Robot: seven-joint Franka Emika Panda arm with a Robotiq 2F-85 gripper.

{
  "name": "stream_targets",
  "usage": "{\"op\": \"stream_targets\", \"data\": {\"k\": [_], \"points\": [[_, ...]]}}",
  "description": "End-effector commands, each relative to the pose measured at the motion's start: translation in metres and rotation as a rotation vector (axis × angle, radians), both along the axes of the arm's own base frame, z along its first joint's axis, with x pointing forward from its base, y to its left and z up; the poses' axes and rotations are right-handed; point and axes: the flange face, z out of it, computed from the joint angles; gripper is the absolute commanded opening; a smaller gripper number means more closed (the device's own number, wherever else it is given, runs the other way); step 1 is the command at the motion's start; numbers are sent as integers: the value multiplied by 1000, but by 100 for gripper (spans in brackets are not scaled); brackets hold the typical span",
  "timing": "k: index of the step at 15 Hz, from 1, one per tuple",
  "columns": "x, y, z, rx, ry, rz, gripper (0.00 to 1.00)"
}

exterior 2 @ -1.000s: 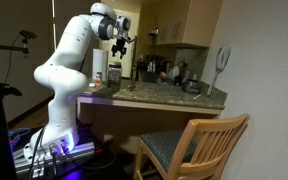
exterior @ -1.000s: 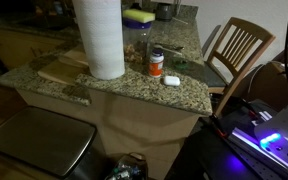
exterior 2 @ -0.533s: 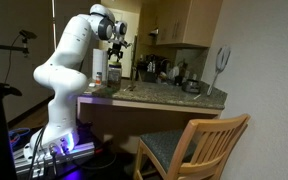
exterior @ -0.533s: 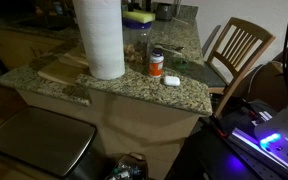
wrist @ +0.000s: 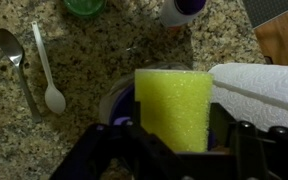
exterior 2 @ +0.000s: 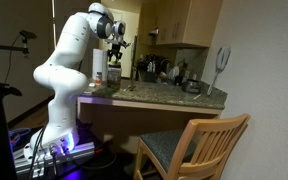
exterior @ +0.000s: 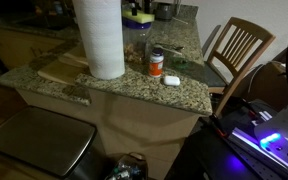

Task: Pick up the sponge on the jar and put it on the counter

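- The sponge [wrist: 174, 100] lay flat on the jar's lid [wrist: 118, 102]. The jar [exterior: 137, 42] stood at the far side of the desk [exterior: 134, 88], just behind the paper towel roll [exterior: 100, 38].
- The claw [wrist: 174, 130] straddled the sponge, one finger on each side. I couldn't tell whether they had pinched it or were only close.
- Risk: the sponge is soft, so a shallow or off-centre pinch could let it fold and slip out on the lift.
- Risk: fingers going too low could catch the lid rim and drag or tip the jar toward the orange bottle [exterior: 156, 63].
- Risk: the paper towel roll sat just right of the claw in the wrist view, so a sideways swing could knock it.
- Risk: the drop spot needed bare desk, since spoons [wrist: 46, 70] lay to the left of the jar.
- The arm [exterior 2: 68, 58] was folded high with the elbow up and the wrist pointing straight down over the jar. In an exterior view the claw [exterior 2: 117, 46] hung right above the desk's items.
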Motion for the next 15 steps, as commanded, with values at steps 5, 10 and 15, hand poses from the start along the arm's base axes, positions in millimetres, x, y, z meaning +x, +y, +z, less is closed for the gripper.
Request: {"op": "stream_targets", "data": {"k": [5, 10, 15], "points": [[-19, -3, 4, -61, -44, 8, 12], [-26, -2, 10, -57, -64, -26, 35], [-33, 0, 19, -62, -91, -55, 68]]}}
